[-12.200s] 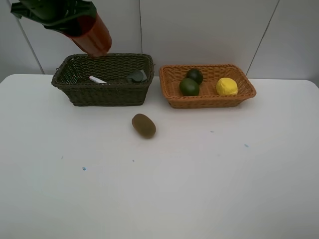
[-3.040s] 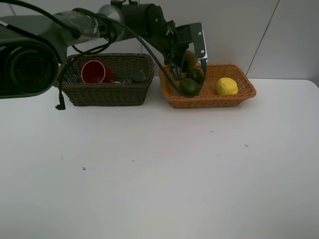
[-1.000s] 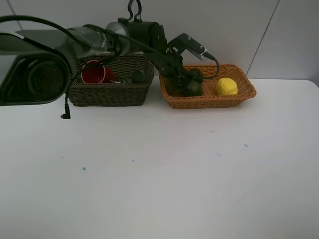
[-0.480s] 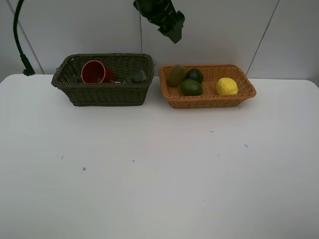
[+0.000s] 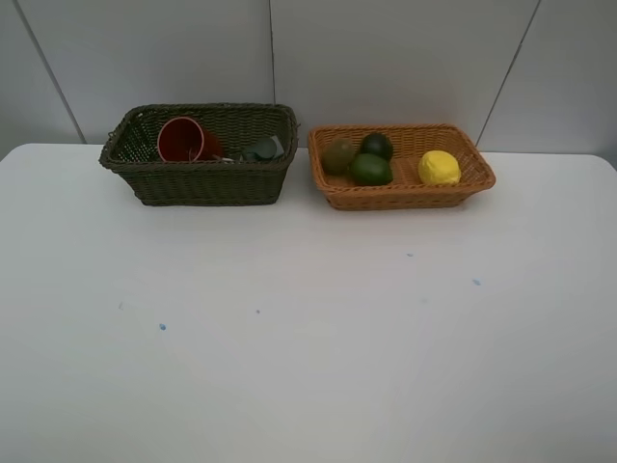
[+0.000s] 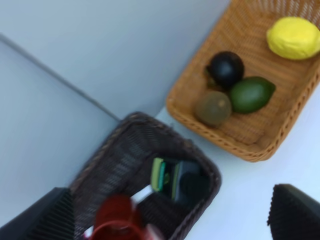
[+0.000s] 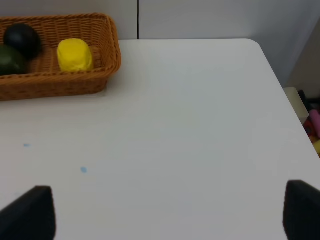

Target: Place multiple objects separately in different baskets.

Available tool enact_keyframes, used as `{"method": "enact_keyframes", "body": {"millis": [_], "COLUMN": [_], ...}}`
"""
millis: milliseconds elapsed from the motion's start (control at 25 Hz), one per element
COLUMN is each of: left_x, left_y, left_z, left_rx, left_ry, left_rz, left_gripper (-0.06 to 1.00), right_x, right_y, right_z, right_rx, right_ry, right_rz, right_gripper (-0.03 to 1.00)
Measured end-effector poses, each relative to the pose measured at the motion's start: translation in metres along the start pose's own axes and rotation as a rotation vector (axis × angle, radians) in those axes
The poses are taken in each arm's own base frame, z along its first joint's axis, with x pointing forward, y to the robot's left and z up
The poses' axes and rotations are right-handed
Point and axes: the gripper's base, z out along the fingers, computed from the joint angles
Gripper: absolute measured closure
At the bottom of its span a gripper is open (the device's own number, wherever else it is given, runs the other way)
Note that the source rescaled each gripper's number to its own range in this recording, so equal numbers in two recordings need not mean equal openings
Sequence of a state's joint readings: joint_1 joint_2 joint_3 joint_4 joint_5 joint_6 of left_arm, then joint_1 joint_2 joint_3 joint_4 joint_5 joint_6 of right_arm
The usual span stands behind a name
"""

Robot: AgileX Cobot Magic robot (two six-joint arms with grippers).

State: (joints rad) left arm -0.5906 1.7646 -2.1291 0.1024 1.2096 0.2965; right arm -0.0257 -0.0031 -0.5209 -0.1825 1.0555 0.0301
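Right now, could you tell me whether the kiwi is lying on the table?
No, the kiwi sits inside the orange-tan basket, beside the lime.
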Motion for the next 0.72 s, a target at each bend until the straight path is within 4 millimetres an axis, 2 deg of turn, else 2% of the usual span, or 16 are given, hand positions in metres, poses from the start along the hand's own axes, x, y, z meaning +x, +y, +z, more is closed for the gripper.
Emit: {"method": "enact_keyframes", "body": {"millis": [200,320,600,720], "left_x": [0.026,0.055,0.14,0.177], "left_y": [0.006,0.007,-0.004,-0.013], "left_z": [-0.069,-0.108,-0.186,-0.21], "left_rx": [-0.104,-0.175,-0.301,-0.325], "left_ry": [-0.033,-0.032,-0.068,-0.103], "left_rz": [-0.034,-0.05,-0.092,-0.117], "left_gripper": [-0.06,-0.06,-0.06,-0.06], "right_x": [0.0,0.0,0.0,0.0], "right_y": [0.0,0.0,0.0,0.0], "right_z": [0.0,0.0,0.0,0.0], "right_rx": [0.0,0.0,0.0,0.0], "right_ry": [0.0,0.0,0.0,0.0], "right_rz": [0.0,0.0,0.0,0.0], "right_gripper": [-0.03,-0.03,-0.03,-0.03]}}
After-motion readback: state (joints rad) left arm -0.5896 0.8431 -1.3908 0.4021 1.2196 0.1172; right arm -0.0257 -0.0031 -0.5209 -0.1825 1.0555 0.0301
